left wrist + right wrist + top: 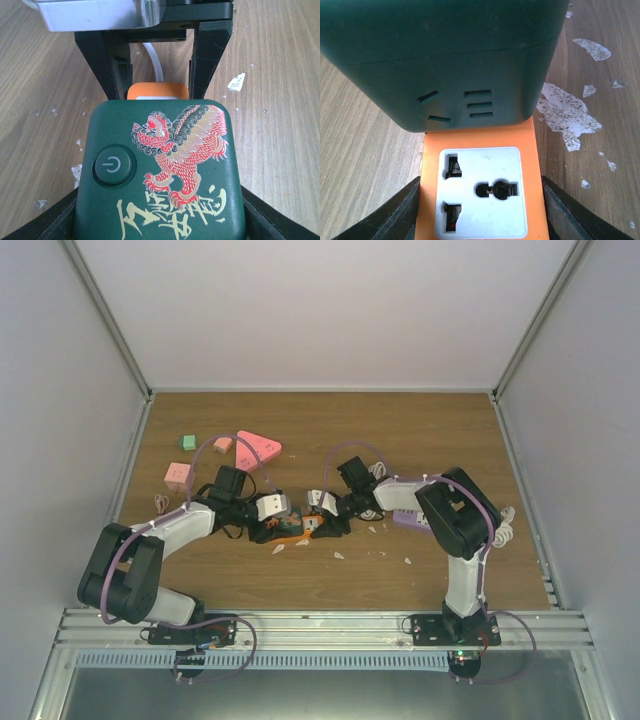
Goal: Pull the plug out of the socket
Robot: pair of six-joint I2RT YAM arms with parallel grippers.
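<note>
On the plug (pixel 200 150), the button (pixel 100 181) shows a power symbol (pixel 113 165).

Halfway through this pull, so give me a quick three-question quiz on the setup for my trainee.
1. True or false: the green plug lies on the table apart from the orange socket.
2. The right gripper has its fingers on either side of: A. the orange socket; B. the green plug; C. nothing.
3. Fill in: the left gripper is closed on the green ____.

Key: 1 false, as the plug sits on the socket; 2 A; 3 plug.
</note>
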